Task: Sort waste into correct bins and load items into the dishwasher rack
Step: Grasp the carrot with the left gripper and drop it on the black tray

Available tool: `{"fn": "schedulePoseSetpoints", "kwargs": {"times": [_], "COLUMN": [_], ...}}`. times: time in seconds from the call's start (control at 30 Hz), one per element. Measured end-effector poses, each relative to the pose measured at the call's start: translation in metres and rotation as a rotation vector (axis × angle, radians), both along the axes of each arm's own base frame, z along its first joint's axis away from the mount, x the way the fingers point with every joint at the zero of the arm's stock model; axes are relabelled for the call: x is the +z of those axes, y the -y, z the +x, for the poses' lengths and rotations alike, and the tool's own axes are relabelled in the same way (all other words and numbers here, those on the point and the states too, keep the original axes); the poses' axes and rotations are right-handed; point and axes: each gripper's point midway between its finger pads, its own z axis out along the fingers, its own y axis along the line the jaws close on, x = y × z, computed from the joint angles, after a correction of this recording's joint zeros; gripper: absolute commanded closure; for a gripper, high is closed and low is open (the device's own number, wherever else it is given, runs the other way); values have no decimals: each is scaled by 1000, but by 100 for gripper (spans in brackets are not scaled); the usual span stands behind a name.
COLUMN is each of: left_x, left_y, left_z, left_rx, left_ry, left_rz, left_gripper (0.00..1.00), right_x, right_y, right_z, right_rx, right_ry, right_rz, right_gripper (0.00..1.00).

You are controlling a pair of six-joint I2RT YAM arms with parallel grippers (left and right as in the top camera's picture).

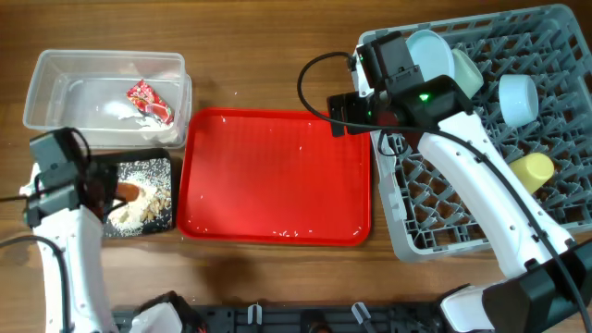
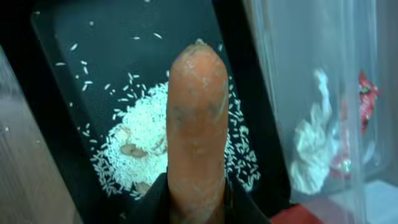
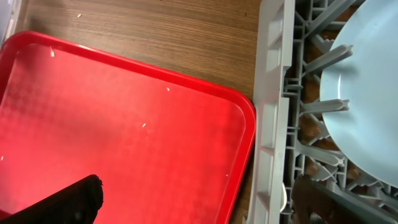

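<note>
Rack (image 1: 435,231) at right of counter (image 1: 259,55), part loaded; right pincer (image 3: 199,202) spread wide, empty, over its rim. Black tray (image 1: 168,168) holds scraps (image 2: 143,155). Left pincer (image 2: 196,208) pinching carrot (image 2: 196,124) by one end, over tray. Risk: end grip lets long carrot swing, striking rim or scattering scraps on release.

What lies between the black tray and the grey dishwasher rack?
The red serving tray, bare but for stray grains, lies between the black tray and the rack, seen in the overhead view.
</note>
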Motion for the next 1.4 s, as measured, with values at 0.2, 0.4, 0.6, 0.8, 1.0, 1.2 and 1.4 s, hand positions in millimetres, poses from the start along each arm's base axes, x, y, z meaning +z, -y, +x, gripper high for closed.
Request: {"fn": "schedulePoseSetpoints", "kwargs": {"times": [0.2, 0.4, 0.6, 0.8, 1.0, 1.2, 1.4], "left_x": [-83, -107, -60, 81, 27, 28, 111], "left_y": [-63, -65, -67, 8, 165, 166, 174], "left_z": [-19, -17, 6, 103, 58, 10, -16], "left_rx": [203, 202, 146, -460, -1078, -1138, -1201], "left_ry": [-197, -236, -138, 268, -41, -182, 251], "left_rz": [-77, -100, -87, 86, -79, -93, 246], "left_gripper": [82, 39, 2, 0, 0, 0, 0], "right_x": [0, 0, 3, 26, -14, -21, 37], "right_y": [0, 0, 0, 14, 87, 118, 115], "right_z": [-1, -1, 7, 45, -4, -38, -56], "right_rx": [0, 0, -22, -121, -288, -350, -270], "right_ry": [-3, -3, 21, 99, -188, -276, 163], "right_rz": [-1, -1, 20, 227, 110, -1, 130], "right_gripper": [0, 0, 0, 0, 0, 0, 0]}}
